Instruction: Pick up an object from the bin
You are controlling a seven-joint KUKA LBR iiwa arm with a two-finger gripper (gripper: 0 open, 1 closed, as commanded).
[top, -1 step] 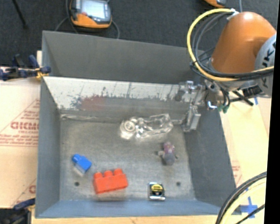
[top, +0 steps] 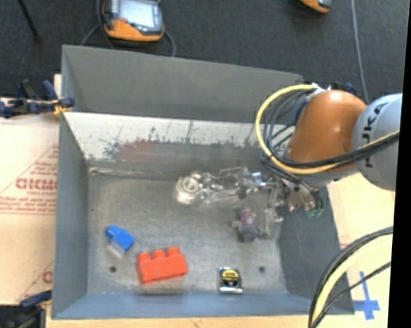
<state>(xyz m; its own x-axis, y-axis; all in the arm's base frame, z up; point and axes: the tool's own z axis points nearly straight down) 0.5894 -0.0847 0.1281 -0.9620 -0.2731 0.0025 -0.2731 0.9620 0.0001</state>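
1. Camera view: the gripper (top: pixel 271 215) is low in the right half of the bin (top: pixel 72 206), just beside a small purple-grey object (top: pixel 245 223) on the floor.
2. Whether the gripper is open, or has hold of anything, cannot be told.
3. A clear shiny item (top: pixel 202 187) lies to the left. A blue piece (top: pixel 119 238), a red block (top: pixel 162 265) and a yellow tape measure (top: pixel 230 280) lie well apart, towards the front.

Scuffed metal bin (top: pixel 193 134), plastic brick (top: pixel 162 265) (glossy)
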